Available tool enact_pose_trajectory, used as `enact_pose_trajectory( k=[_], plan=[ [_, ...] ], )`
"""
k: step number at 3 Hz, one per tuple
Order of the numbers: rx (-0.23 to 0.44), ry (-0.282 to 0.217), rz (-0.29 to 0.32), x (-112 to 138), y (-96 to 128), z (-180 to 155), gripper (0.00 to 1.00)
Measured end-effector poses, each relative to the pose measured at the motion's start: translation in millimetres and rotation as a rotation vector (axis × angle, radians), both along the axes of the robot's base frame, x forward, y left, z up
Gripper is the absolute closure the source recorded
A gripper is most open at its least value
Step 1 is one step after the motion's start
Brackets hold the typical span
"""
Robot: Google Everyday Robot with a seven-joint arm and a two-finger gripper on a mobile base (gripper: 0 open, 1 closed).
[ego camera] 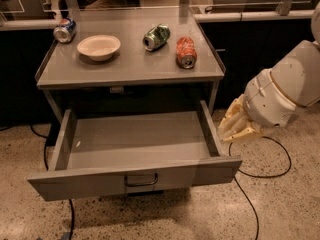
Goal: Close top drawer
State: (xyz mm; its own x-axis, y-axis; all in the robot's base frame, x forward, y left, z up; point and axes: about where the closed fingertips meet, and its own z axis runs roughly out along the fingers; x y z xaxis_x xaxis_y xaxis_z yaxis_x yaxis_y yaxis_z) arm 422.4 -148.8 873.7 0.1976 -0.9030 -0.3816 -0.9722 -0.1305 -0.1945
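Note:
The top drawer (90, 181) is a wide, shallow grey metal drawer under the table top. It is pulled far out and its inside is empty. Its flat front panel faces me with a small dark bar handle (141, 180) at the centre. No other drawer shows. My gripper (235, 125), cream-coloured on a bulky white arm, hangs to the right of the drawer, just outside its right side wall (211, 129) and level with it. It holds nothing that I can see and is apart from the drawer.
On the grey table top (130, 69) stand a beige bowl (98, 47), a green can (156, 37) and a red can (186, 52) on their sides, and a silver-blue can (64, 30) at the back left. Black cables (250, 199) lie on the speckled floor.

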Motion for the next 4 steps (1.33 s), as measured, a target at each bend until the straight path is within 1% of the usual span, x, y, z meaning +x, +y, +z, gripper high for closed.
enact_pose_trajectory(
  k=[1,2,3,4],
  plan=[
    [0.000,0.000,0.000,0,0,0,1.00],
    [0.002,0.001,0.001,-1,0,-1,1.00],
    [0.027,0.011,0.021,-5,2,-17,1.00],
    [0.078,0.028,0.051,-14,11,-47,1.00]
  ],
)
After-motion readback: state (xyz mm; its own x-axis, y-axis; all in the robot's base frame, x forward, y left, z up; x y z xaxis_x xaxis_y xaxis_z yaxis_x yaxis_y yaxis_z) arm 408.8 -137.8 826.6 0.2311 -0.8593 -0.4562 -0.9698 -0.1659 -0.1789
